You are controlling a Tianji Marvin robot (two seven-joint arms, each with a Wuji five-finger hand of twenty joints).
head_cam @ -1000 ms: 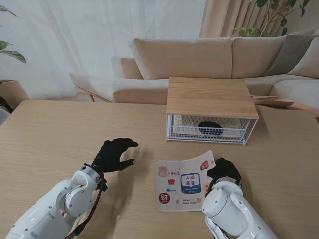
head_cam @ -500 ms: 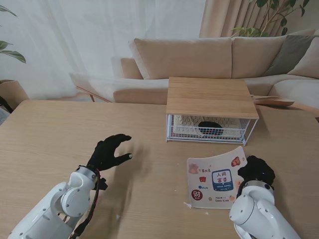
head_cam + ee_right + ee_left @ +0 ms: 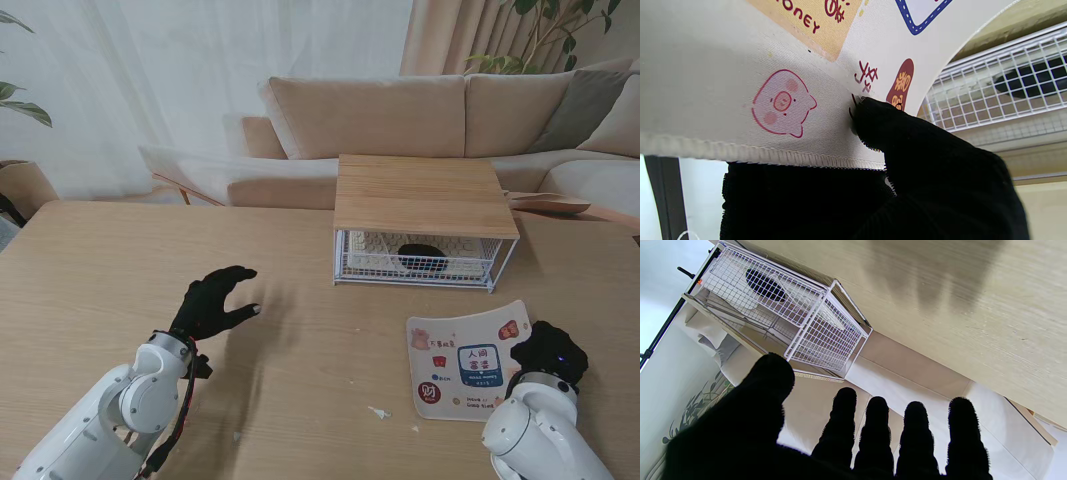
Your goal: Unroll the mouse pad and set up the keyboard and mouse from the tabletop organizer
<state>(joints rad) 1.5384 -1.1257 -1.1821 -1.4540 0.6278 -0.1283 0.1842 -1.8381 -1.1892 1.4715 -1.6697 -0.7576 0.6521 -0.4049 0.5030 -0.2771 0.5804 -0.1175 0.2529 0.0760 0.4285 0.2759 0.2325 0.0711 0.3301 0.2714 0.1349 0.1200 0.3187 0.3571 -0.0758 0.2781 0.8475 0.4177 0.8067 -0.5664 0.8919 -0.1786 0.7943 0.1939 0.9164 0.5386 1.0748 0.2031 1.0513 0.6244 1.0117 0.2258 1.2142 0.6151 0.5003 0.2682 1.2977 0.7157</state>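
The right hand [image 3: 548, 352] pinches the mouse pad [image 3: 465, 362] by its edge near the table's [image 3: 90, 260] right side, likely to lay it flat. The left hand [image 3: 213, 303] hovers with fingers spread, holding nothing. The keyboard [image 3: 375, 251] and mouse [image 3: 420, 256] wait in the organizer [image 3: 424, 196].

We look across a pale wooden table [image 3: 120, 260] to a beige sofa [image 3: 400, 115] with plump back cushions, one grey cushion [image 3: 590, 105] at its right end. Sheer white curtains [image 3: 150, 80] glow with daylight behind it, beside a tan drape [image 3: 450, 30]. Green leaves [image 3: 550, 25] hang top right; perhaps another plant [image 3: 20, 105] at far left.
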